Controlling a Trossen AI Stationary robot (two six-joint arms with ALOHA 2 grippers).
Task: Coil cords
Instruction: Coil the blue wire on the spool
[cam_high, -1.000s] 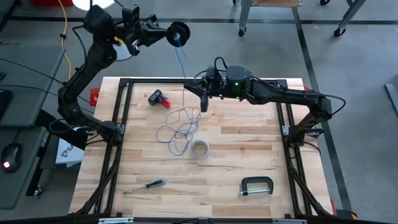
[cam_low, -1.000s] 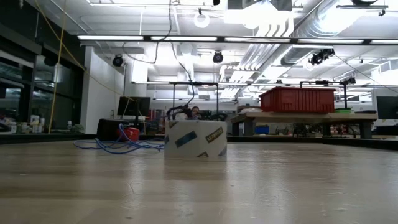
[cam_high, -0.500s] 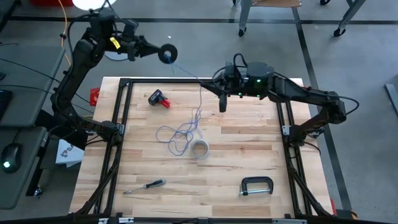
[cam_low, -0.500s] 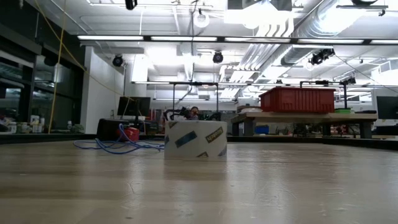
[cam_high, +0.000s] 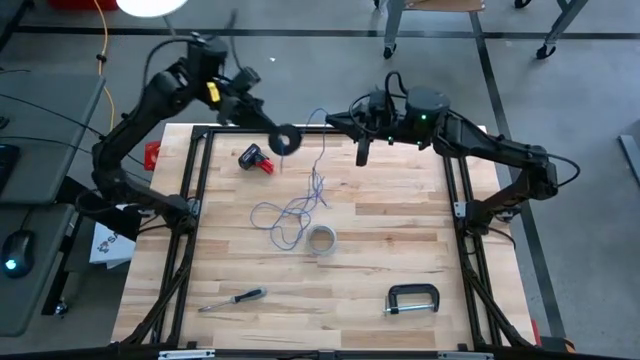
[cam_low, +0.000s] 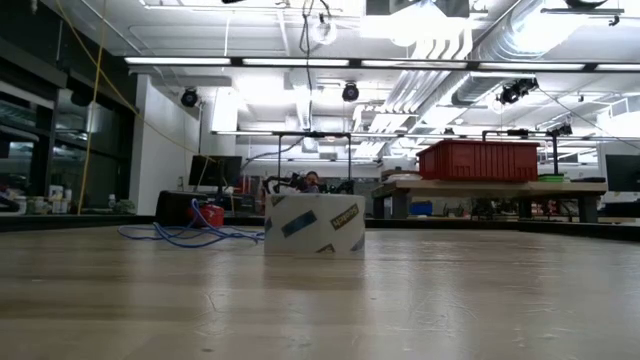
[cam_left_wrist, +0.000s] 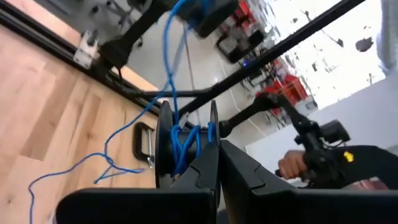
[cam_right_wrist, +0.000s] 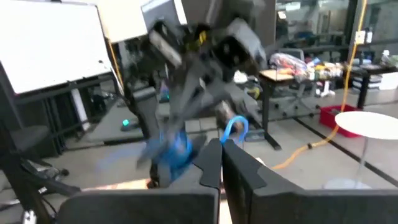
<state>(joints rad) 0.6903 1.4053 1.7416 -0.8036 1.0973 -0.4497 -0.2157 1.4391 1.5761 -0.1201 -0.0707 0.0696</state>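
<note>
We hold the spool (cam_high: 287, 139) clamped in the left gripper (cam_left_wrist: 214, 158) over the bench's far edge, winding blue cord (cam_high: 296, 210); the right gripper (cam_high: 362, 152) pinches the slack strand, mid-bench tangle feeding upward.

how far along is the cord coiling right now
Partly done: some blue cord is already wound on the black spool in the left pincer. In hand: the shut right pincer holds the strand up. Left: most of the cord lies loose on the table, beside the tape roll.
</note>
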